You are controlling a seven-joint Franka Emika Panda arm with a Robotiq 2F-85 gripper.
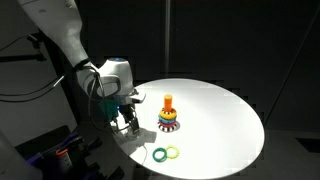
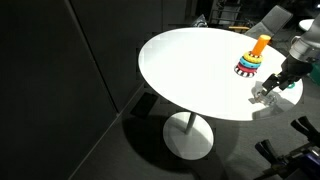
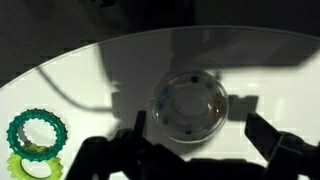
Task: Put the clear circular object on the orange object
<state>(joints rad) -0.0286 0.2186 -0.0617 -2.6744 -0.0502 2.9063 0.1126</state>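
Currently clear circular object [image 3: 188, 105] flat, axis vertical; fingers [image 3: 270, 142] spread; orange object [image 1: 168, 102] upright.

surface: round white table [image 1: 220, 110] | on it: orange object [image 1: 168, 103] on ringed base [image 1: 169, 123]; green ring [image 1: 160, 154] beside yellow ring [image 1: 173, 152]; clear circular object [image 3: 190, 105]

The small clear colourless plastic ring [image 3: 188, 107] lies flat on the white round table [image 3: 100, 70], faint against it. The short orange plastic peg [image 1: 168, 101] stands upright on 1 stack of multicoloured rings [image 1: 168, 122], near the table's middle.
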